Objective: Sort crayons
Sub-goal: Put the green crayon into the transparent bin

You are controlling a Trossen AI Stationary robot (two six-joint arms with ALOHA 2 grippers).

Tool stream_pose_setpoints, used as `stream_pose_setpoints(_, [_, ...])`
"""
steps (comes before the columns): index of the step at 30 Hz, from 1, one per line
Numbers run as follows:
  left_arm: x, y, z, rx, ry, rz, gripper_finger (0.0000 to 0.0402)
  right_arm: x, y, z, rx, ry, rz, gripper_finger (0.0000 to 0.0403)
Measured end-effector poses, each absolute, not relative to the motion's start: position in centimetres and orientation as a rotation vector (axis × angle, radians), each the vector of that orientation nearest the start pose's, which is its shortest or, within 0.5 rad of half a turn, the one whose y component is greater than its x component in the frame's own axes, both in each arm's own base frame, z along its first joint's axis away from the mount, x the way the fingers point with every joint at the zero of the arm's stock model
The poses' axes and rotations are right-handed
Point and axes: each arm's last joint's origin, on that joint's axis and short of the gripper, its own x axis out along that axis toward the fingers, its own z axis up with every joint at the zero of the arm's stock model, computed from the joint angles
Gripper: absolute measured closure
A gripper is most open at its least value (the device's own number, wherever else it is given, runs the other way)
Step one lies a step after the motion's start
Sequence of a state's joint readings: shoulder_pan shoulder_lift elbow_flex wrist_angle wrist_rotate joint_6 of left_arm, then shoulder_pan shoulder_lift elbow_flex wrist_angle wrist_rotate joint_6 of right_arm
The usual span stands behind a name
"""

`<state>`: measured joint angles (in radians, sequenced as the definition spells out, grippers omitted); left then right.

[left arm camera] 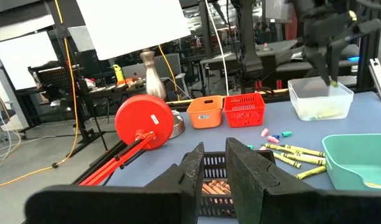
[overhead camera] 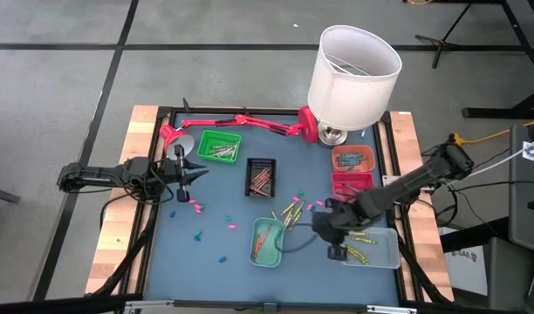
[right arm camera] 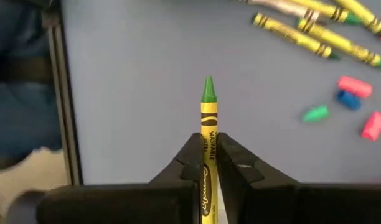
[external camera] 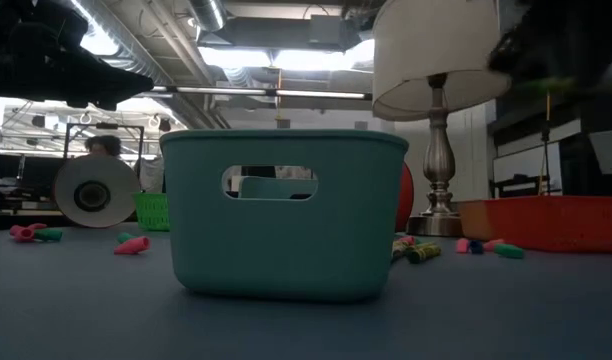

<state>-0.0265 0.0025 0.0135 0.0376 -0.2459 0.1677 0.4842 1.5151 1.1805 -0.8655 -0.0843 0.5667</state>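
My right gripper (overhead camera: 337, 251) hangs above the blue mat, next to the clear tray (overhead camera: 378, 250), and is shut on a yellow-wrapped crayon with a green tip (right arm camera: 208, 115). Several loose yellow crayons (overhead camera: 293, 210) lie on the mat between the teal tray (overhead camera: 267, 242) and the red tray (overhead camera: 352, 184), with small pink, blue and green bits (right arm camera: 349, 99) beside them. My left gripper (overhead camera: 204, 172) waits at the table's left near the green tray (overhead camera: 219, 146), empty, its fingers (left arm camera: 197, 165) almost together. My right gripper pinches the crayon's wrapped shaft (right arm camera: 208, 140) between its two fingers. The crayon lies along the fingers, its green tip (right arm camera: 208, 90) sticking out past their free ends. The fingers point down at the mat, and the crayon is lifted clear of it.
A black tray (overhead camera: 261, 177) holds brown crayons and an orange tray (overhead camera: 352, 159) holds a few more. A white-shaded table lamp (overhead camera: 354, 65) stands at the far right, and a red desk lamp (overhead camera: 241, 122) lies along the far edge. More pink and teal bits (overhead camera: 197, 206) lie at the near left.
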Motion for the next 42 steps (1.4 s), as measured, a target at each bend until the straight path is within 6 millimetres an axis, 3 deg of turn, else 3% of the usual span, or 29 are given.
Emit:
stream_pose_setpoints(6, [9.6,0.4,17.2,0.16,-0.03,0.222,0.0349,21.8,15.0,27.0,0.107,1.303,0.12,0.0375])
stream_pose_setpoints(12, [9.6,0.4,17.1,0.16,-0.029,0.222,0.0349,18.9,16.6,26.9,0.017,1.36,0.062,0.0375])
stream_pose_setpoints(22, [9.6,0.4,17.1,0.16,-0.029,0.222,0.0349,15.6,17.8,23.7,-0.016,1.432,-0.052,0.0375])
stream_pose_setpoints(28, [9.6,0.4,17.2,0.16,-0.03,0.222,0.0349,15.2,17.5,22.7,-0.006,1.471,-0.083,0.0374])
stream_pose_setpoints(42, [9.6,0.4,17.1,0.16,-0.029,0.222,0.0349,15.2,17.5,22.7,-0.022,1.474,-0.071,0.0372])
